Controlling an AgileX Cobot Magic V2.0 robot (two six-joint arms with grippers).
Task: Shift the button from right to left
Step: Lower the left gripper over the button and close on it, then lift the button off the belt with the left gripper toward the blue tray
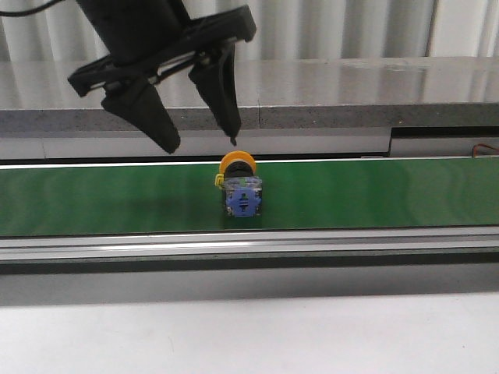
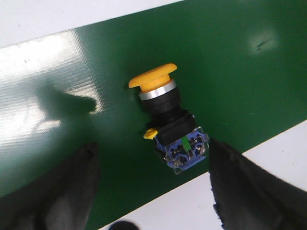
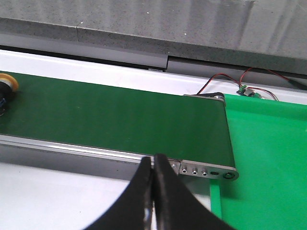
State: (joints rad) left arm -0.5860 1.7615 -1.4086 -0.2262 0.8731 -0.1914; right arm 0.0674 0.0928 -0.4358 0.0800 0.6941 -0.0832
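Note:
The button (image 1: pixel 240 185) lies on its side on the green conveyor belt (image 1: pixel 374 195), yellow mushroom head toward the back, blue contact block toward the front. My left gripper (image 1: pixel 201 146) hangs open just above it and a little to its left, its right fingertip near the yellow head. In the left wrist view the button (image 2: pixel 168 122) lies ahead of the open gripper (image 2: pixel 153 182), close to the one finger (image 2: pixel 249 187), not touching. My right gripper (image 3: pixel 153 165) is shut and empty, near the belt's right end; the button's head (image 3: pixel 7 84) shows at that view's edge.
The belt's metal side rail (image 1: pixel 249 245) runs along the front. A grey ledge (image 1: pixel 351 93) runs behind the belt. In the right wrist view a bright green mat (image 3: pixel 268 158) lies past the belt's end roller, with red wires and a small board (image 3: pixel 244 88) behind it.

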